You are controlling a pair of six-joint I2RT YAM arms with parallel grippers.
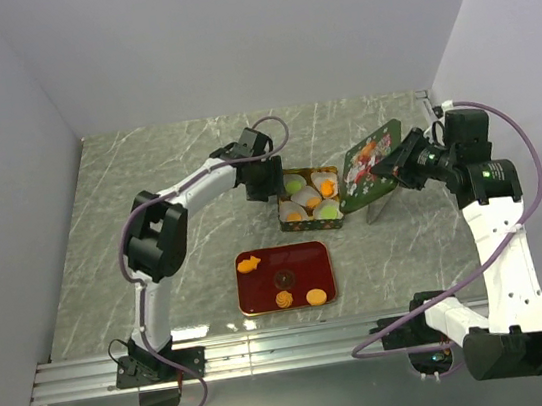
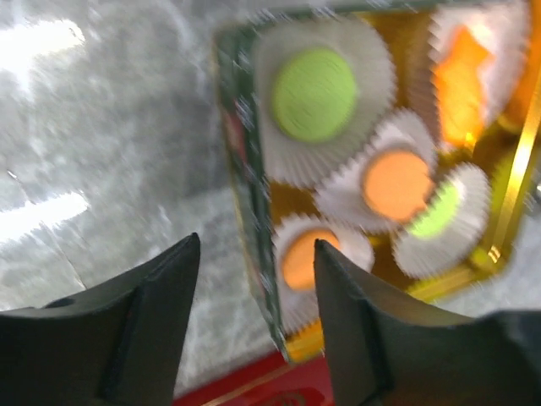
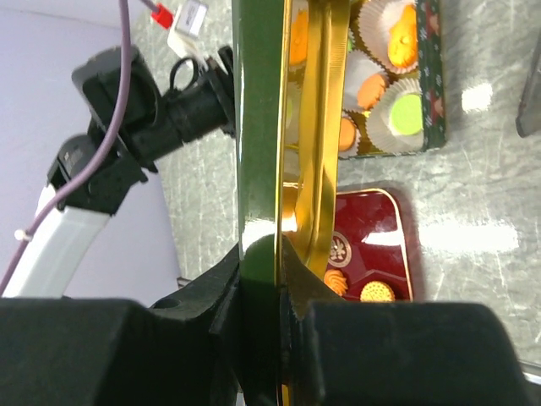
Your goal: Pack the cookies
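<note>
Just beyond the fingertips of the left claw [image 2: 255, 254] sits a rectangular dark green patterned tin with a gold inside [image 2: 249, 194], its near wall in line with the gap between the two black fingers [image 2: 161, 330]. Those fingers stand apart with nothing between them, above the grey marbled tabletop [image 2: 101, 169].

Inside the tin, ahead and to the right of this claw, pleated white paper cups [image 2: 279, 144] hold small round toy cookies. A pale green disc [image 2: 314, 93] lies farthest from the claw and an orange disc [image 2: 397, 183] sits further right. A second orange disc [image 2: 300, 258] is closest to the right-hand finger, and a green cookie [image 2: 435, 211] lies tilted in its cup. One more orange piece in the far corner is too blurred to tell its shape.

Behind the left claw, toward the arm bases, lies a dark red rectangular tray with a gold rim [image 1: 262, 285]. It carries an orange fish-shaped cookie [image 1: 248, 263], a brown round cookie [image 1: 283, 280], an orange swirl cookie [image 1: 283, 301] and a plain orange cookie [image 1: 316, 297], all apart from one another.

The right claw [image 3: 260, 264] is clamped on the edge of the tin's flat lid, green outside and gold inside [image 3: 262, 127], which rises straight ahead of its fingers. The tin and the tray both lie beyond that lid.
</note>
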